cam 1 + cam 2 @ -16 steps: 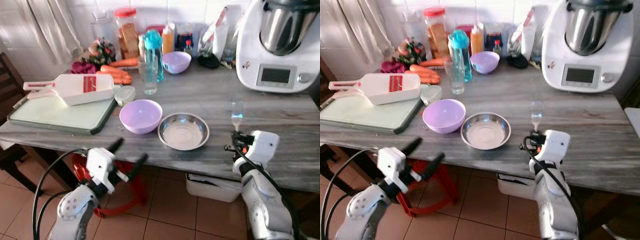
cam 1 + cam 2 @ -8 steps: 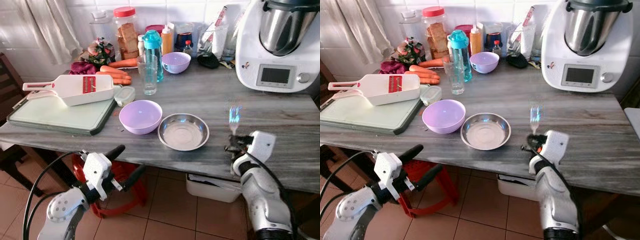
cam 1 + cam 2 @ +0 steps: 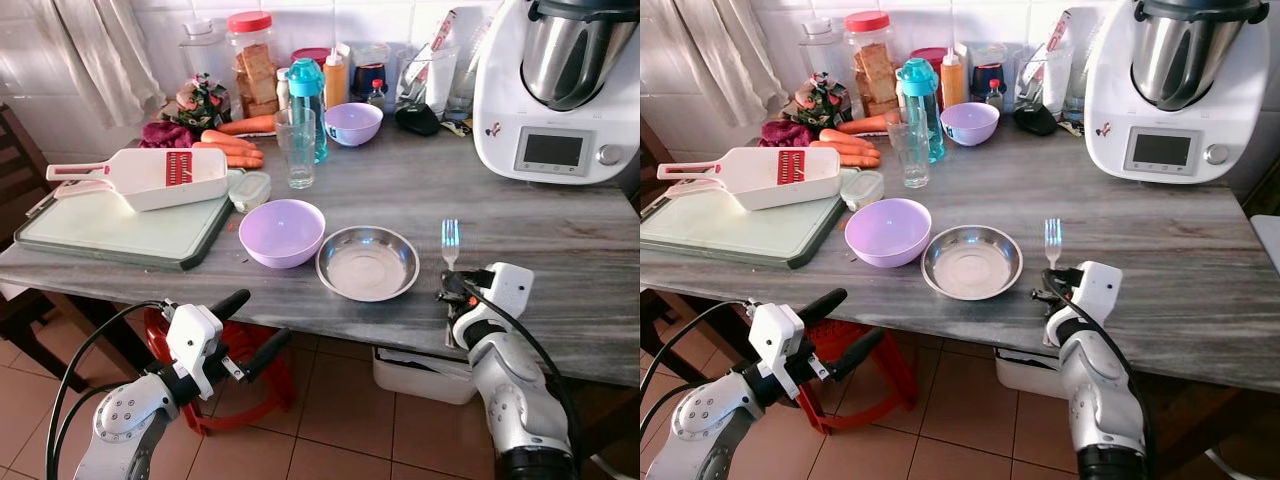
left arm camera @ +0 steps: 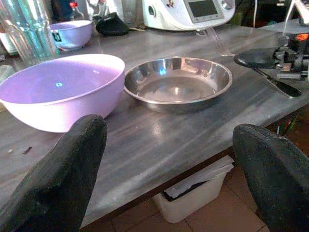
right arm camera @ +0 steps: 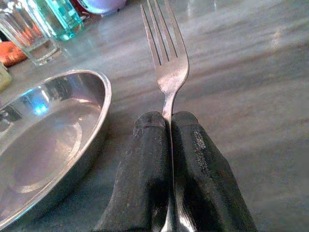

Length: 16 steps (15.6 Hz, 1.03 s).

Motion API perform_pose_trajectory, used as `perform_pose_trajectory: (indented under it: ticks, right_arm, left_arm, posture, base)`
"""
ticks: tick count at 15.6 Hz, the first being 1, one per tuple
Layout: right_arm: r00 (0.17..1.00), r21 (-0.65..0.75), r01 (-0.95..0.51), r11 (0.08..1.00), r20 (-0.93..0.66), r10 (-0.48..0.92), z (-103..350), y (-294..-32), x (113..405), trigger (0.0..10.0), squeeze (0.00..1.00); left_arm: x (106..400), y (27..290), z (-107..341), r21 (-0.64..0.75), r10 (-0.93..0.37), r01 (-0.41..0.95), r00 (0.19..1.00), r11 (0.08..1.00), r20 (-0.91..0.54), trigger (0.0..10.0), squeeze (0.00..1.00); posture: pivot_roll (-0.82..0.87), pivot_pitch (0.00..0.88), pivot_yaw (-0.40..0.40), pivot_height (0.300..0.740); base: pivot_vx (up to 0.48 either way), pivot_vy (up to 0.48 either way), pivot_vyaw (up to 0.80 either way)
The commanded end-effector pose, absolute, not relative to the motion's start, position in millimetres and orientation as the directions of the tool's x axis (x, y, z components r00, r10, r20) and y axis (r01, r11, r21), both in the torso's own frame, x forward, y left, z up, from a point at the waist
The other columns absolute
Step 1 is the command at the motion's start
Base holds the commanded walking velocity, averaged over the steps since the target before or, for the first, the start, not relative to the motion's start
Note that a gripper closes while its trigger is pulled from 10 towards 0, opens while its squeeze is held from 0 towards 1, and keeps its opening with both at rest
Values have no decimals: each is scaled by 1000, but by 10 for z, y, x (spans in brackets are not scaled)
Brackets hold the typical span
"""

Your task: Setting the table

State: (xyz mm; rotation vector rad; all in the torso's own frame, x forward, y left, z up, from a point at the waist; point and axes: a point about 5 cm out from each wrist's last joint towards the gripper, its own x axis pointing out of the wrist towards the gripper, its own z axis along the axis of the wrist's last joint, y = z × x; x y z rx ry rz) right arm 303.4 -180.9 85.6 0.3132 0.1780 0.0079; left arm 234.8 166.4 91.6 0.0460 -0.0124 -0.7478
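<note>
A steel fork [image 3: 450,242] is held by its handle in my right gripper [image 3: 449,287], shut on it, tines pointing away over the grey table [image 3: 560,250]. It sits just right of the shallow steel plate [image 3: 367,262]; the right wrist view has the fork [image 5: 165,58] beside the plate [image 5: 53,130]. A lilac bowl [image 3: 281,231] stands left of the plate. My left gripper [image 3: 243,322] hangs open in front of the table's edge, its fingers [image 4: 58,174] wide apart facing the bowl [image 4: 58,87] and plate [image 4: 178,82].
A cutting board [image 3: 110,228] with a white slicer [image 3: 150,177] lies at left. A glass [image 3: 299,150], teal bottle [image 3: 306,95], carrots [image 3: 232,148], jars and a small lilac bowl [image 3: 353,123] crowd the back. A white kitchen machine [image 3: 555,90] stands back right. A red stool [image 3: 250,372] sits below.
My right gripper has carried the fork left and lowered it toward the table beside the steel plate. The left arm has sunk slightly.
</note>
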Motion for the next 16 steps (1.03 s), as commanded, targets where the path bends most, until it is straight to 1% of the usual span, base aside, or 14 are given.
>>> perform_pose_trajectory:
  ticks: [1, 4, 6, 16]
  right_arm:
    - [979, 311, -7, 950, -190, 70, 844, -1722, 3075, 10000, 0]
    - [973, 321, -12, 947, -213, 85, 834, -1641, 3164, 10000, 0]
    - [971, 331, -5, 944, -224, 83, 824, -1636, 3180, 10000, 0]
    - [947, 318, 84, 944, -321, 24, 695, -1783, 3172, 10000, 0]
  left_arm:
    - [2360, 1663, 958, 52, -692, 691, 722, 721, 1, 10000, 0]
    - [2366, 1629, 965, 50, -703, 702, 711, 710, -1, 10000, 0]
    - [2368, 1621, 970, 50, -704, 703, 710, 709, -2, 10000, 0]
    - [2362, 1601, 1009, 54, -713, 712, 701, 700, -16, 10000, 0]
  posture:
    - [68, 19, 79, 740]
    - [71, 21, 83, 740]
    - [72, 21, 83, 740]
    - [82, 26, 90, 740]
  base:
    - [0, 0, 0]
    - [0, 0, 0]
    - [0, 0, 0]
    - [0, 0, 0]
